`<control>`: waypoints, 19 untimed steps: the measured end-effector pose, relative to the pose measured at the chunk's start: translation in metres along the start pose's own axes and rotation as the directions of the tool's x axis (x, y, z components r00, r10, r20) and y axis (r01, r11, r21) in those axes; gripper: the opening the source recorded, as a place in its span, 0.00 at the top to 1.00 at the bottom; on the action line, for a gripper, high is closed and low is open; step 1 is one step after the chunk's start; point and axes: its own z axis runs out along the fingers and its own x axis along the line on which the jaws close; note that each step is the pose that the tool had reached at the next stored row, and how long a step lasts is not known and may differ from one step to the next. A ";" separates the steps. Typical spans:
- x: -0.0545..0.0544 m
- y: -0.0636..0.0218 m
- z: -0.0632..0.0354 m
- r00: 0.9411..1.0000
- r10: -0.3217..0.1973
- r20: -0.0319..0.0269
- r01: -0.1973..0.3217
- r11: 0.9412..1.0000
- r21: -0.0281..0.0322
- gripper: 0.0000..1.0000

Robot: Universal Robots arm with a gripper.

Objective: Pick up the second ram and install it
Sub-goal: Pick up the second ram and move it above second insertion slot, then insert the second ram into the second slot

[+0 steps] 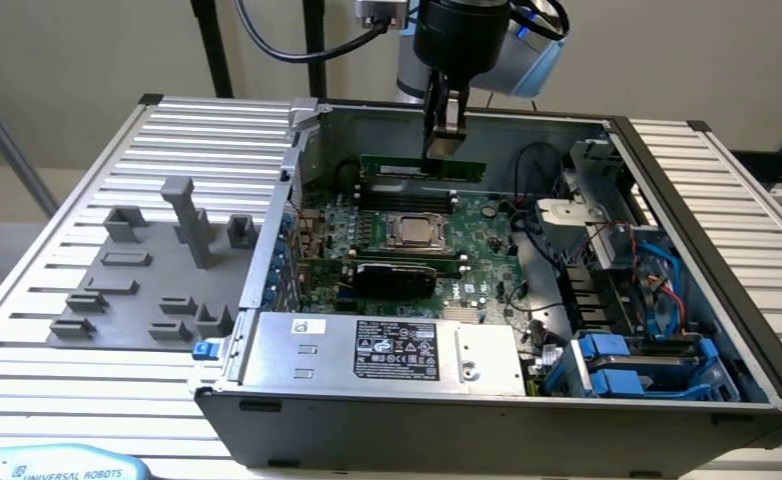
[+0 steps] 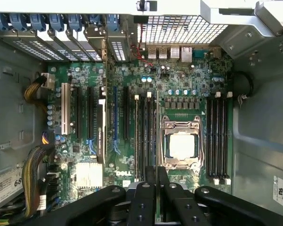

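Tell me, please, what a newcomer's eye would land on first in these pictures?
The open computer case strikes first, green motherboard and silver processor socket at its centre. Over its far side the gripper holds the second ram, a thin green strip. Grey fixture blocks stand at the exterior view's left.

Matt black gripper (image 2: 156, 173), dull grey metal case (image 1: 498, 425)

Ribbed metal table (image 1: 218, 140) carries an open computer case (image 1: 498, 430). A grey fixture plate (image 1: 138, 290) with upright blocks lies on the table beside the case, on the exterior view's left. Inside the case, the motherboard (image 1: 478, 225) covers the floor, with the processor socket (image 1: 414, 232) at its middle. The labelled power supply (image 1: 391, 352) sits along the near wall. Blue drive brackets (image 1: 631, 365) occupy the near corner on the exterior view's right.
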 end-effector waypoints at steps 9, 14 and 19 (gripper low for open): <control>0.000 0.0000 0.0000 1.000 0.000 0.000 0.000 1.000 0.000 0.86; 0.000 0.0000 0.0000 1.000 0.000 0.000 0.000 1.000 0.000 0.86; 0.000 0.0016 0.0029 1.000 0.000 0.000 0.000 1.000 0.003 0.86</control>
